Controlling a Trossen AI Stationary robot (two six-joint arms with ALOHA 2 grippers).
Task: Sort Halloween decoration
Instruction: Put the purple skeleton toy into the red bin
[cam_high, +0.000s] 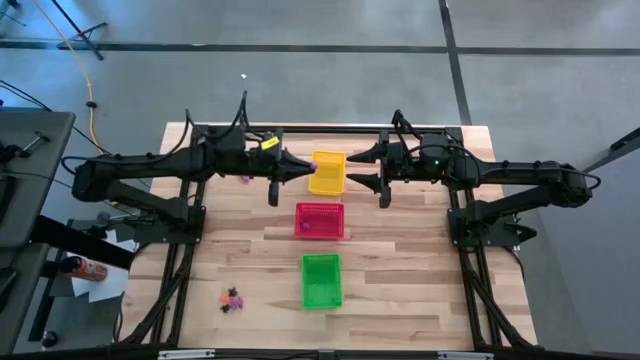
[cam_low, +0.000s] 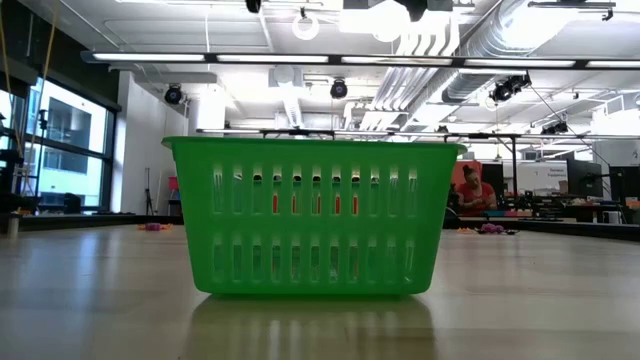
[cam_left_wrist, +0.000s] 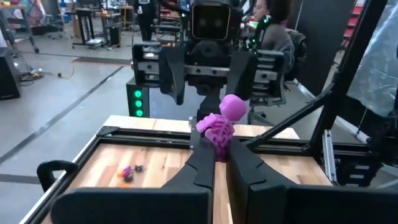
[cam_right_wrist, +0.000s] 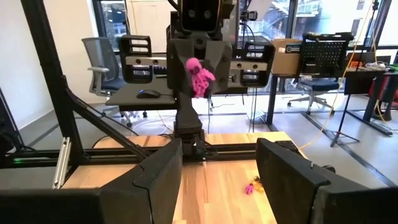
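My left gripper (cam_high: 305, 168) is shut on a purple-pink Halloween decoration (cam_left_wrist: 219, 126), a small skeleton-like figure, high above the table beside the left rim of the yellow basket (cam_high: 327, 172). Across that basket my right gripper (cam_high: 362, 168) stands open and level with nothing between its fingers (cam_right_wrist: 155, 180). A red basket (cam_high: 320, 220) and a green basket (cam_high: 321, 280) stand in a row toward the near edge. More small trinkets (cam_high: 232, 298) lie on the table at the near left. Others (cam_high: 245, 180) lie under my left arm. My left gripper pinches the lower part of the purple-pink figure (cam_left_wrist: 221, 149) between its two fingertips (cam_left_wrist: 202, 163). The fingers lie level and point toward the table's right. The figure sticks up above the fingertips, lifted clear of the table and the baskets.
The green basket (cam_low: 312, 215) fills the middle of the low view. Loose trinkets (cam_right_wrist: 253, 185) lie on the wood below my left arm. Black frame rails (cam_high: 320, 130) run along the far edge of the table. A person sits in the room beyond.
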